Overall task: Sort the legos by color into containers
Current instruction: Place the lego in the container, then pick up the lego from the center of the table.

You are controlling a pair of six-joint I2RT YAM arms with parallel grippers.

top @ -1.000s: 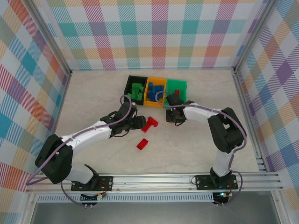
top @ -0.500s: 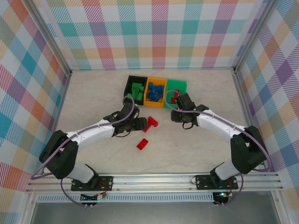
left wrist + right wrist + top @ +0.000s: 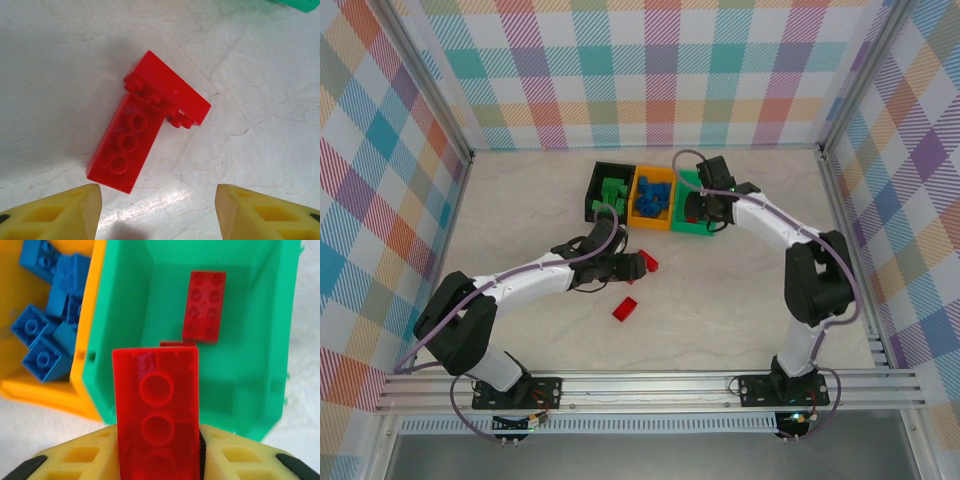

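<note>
Right jaws gripped a long red plastic brick [image 3: 157, 410] over the green plastic bin [image 3: 125, 315]; releasing it centred, clear of the rim, looked best. Left jaws stood open.

Pale marbled tabletop [image 3: 520, 200], pastel plaid walls [image 3: 660, 70], aluminium rail [image 3: 650, 385] along near edge

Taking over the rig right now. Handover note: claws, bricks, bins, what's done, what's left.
Right claw: shut on a red brick, over the green bin, with another red brick lying inside.
Left claw: open, just short of two red bricks lying in a T on the table.
Done: green bricks in the black bin, blue bricks in the orange bin.
Left: drop the held brick, then bin the T pair and one loose red brick.
</note>
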